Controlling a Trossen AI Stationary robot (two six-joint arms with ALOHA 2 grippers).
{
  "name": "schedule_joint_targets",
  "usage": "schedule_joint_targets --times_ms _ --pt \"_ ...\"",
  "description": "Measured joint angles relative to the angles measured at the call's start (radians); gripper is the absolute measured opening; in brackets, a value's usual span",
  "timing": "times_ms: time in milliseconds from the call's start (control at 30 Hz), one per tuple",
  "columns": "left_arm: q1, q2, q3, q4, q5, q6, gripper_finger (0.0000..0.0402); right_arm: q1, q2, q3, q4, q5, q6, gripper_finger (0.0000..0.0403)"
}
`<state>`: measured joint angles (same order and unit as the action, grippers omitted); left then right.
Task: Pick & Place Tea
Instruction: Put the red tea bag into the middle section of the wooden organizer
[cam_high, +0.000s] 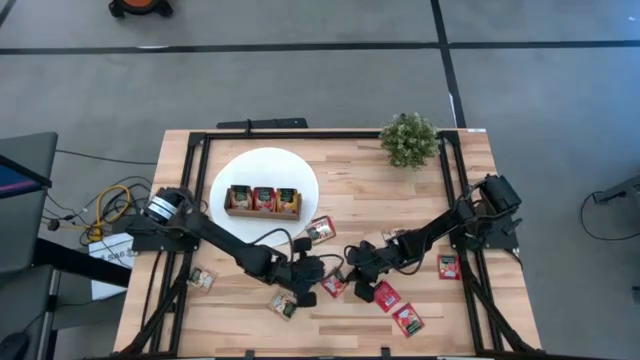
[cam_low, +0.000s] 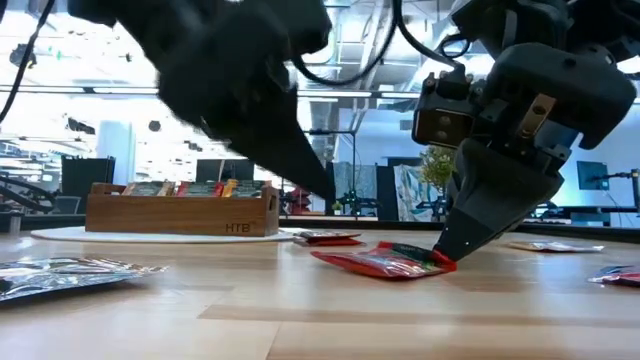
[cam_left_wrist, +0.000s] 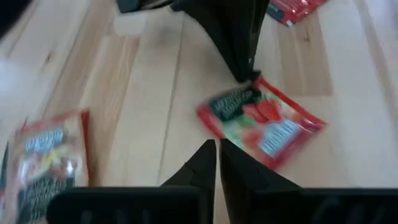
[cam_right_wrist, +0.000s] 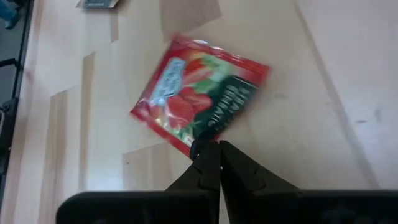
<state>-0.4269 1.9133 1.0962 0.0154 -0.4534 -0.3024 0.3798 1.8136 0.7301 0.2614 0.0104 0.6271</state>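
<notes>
The tea I am working on is a red sachet (cam_high: 333, 284) (cam_right_wrist: 199, 93) (cam_left_wrist: 261, 121), lying flat on the wood between both grippers. My right gripper (cam_right_wrist: 213, 152) (cam_low: 445, 255) is shut, its tips at the sachet's edge. My left gripper (cam_left_wrist: 216, 155) (cam_high: 306, 286) is shut too. It hangs above the table a little to the sachet's left and touches nothing. Other sachets are scattered on the table, among them a red pair (cam_high: 396, 308) and one near the left edge (cam_high: 203, 280). More sachets stand in the wooden tray (cam_high: 262, 201). My right gripper touches the red sachet at one corner (cam_right_wrist: 194, 147) with its shut fingertips (cam_low: 447, 250). They come from above, slanting in from the table's right. The sachet lies on the table (cam_low: 385, 262). Whether the corner is pinched between the tips or only pressed, I cannot tell.
The tray sits on a white disc (cam_high: 300, 170) at the far left. A small green potted plant (cam_high: 408, 138) stands at the far right. A black frame (cam_high: 330, 133) runs along the table's far and side edges. Bare wood lies between disc and plant.
</notes>
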Motion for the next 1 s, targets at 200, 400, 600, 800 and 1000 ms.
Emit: schedule_joint_targets --times_ms 200,400,600,800,1000 --pt "0.072 0.053 0.001 0.142 0.101 0.123 0.0073 -0.001 -0.007 0.000 -0.003 0.000 -0.010 0.0000" --pt "0.129 0.035 -0.001 0.078 0.297 0.190 0.0167 -0.002 -0.007 0.000 0.000 -0.001 -0.011 0.0000" --pt "0.051 -0.086 0.002 -0.166 0.333 0.179 0.0196 -0.001 -0.008 0.000 0.005 -0.002 -0.039 0.0000" --pt "-0.085 -0.133 0.002 -0.391 0.287 -0.052 0.0189 -0.002 -0.009 0.000 0.018 0.068 -0.064 0.0000" --pt "-0.169 -0.059 0.001 -0.387 0.085 -0.156 0.0186 -0.001 -0.010 0.001 0.055 0.097 -0.104 0.0000"
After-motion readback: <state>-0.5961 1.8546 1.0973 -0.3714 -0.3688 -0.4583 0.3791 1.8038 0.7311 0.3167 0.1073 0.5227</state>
